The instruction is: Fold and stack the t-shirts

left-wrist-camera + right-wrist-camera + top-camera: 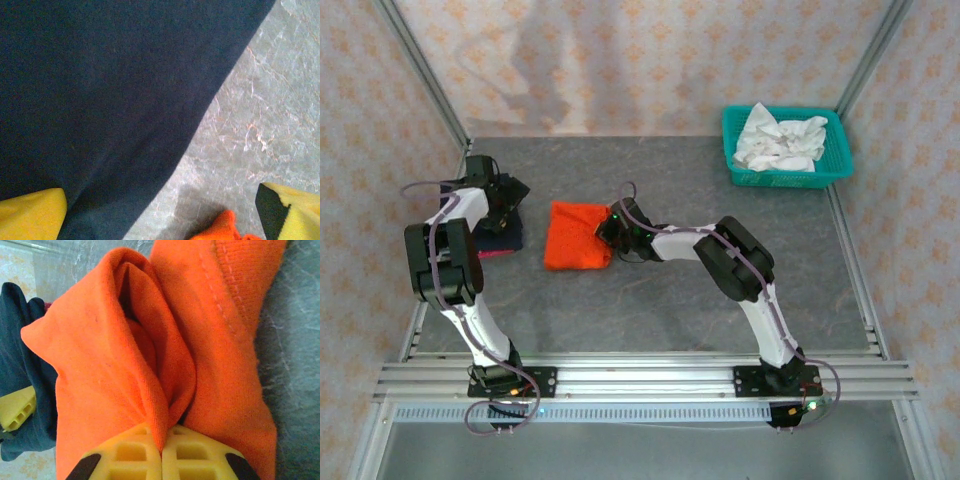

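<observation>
The orange-red t-shirt lies folded in a rough square at the table's middle left. My right gripper sits at its right edge, shut on a pinched fold of the orange cloth; the fold runs straight down between the closed yellow fingers. The dark navy t-shirt lies folded at the far left. My left gripper hovers over it, open, its yellow fingers far apart over navy cloth and bare table. A corner of the orange shirt shows between them.
A teal lattice basket holding crumpled white cloth stands at the back right. A strip of pink-red cloth peeks from under the navy shirt. Metal frame posts and rails border the grey table.
</observation>
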`<state>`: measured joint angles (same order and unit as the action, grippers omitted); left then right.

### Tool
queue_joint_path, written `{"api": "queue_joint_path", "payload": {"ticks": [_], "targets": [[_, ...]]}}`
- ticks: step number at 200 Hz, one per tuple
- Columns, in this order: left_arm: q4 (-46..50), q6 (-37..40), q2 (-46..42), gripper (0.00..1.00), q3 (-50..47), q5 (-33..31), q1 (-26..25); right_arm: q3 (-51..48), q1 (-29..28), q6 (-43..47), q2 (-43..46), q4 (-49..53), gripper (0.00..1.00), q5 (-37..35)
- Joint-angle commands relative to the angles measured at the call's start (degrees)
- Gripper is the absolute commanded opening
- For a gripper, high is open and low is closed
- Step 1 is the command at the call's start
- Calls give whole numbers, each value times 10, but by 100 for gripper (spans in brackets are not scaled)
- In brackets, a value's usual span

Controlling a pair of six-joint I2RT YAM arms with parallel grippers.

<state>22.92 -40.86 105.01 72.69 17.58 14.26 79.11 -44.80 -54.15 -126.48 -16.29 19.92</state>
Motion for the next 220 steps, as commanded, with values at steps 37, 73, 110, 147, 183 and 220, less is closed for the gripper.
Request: {"api": "queue_joint_path", "payload": {"ticks": [37, 73, 110, 147, 183, 220], "targets": [[78, 56, -114, 100, -41, -48, -80, 12, 25, 103, 59, 49, 69, -10], [47, 99, -148, 100, -100, 26, -118, -36, 49, 132, 105, 54, 81, -16], [53, 150, -83, 95, -93, 37, -136, -79, 69, 141, 133, 48, 82, -1], [51, 178, -9, 84, -60, 69, -147, -95, 71, 138, 140, 43, 81, 8], [72, 191, 28, 68, -44, 70, -158, -102, 70, 124, 136, 29, 79, 11], [84, 192, 31, 67, -47, 68, -170, -43, 71, 140, 92, 77, 66, 39]]}}
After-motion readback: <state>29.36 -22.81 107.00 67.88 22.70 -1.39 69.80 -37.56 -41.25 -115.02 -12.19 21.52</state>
